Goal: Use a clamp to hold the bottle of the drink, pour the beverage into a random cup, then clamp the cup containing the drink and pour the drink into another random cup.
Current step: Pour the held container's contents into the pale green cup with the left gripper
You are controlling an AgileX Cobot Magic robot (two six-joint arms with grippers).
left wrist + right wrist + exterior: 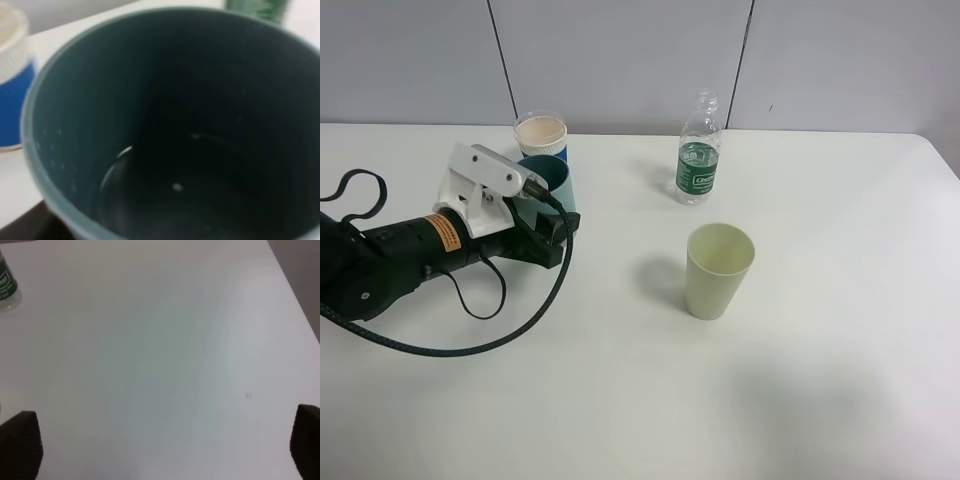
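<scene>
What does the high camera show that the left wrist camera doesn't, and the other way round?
Only the high view: the cream cup, the left arm, the whole bottle. Only the wrist view: the dark inside of the teal cup, seemingly a little liquid at its bottom. Both: teal cup, blue-and-white cup, the bottle's green label.

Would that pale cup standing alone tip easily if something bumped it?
Probably yes: the pale cup looks empty, so likely light. It narrows toward its base, so a nudge near the rim may topple it. Lying down, it would likely roll in a curve.
</scene>
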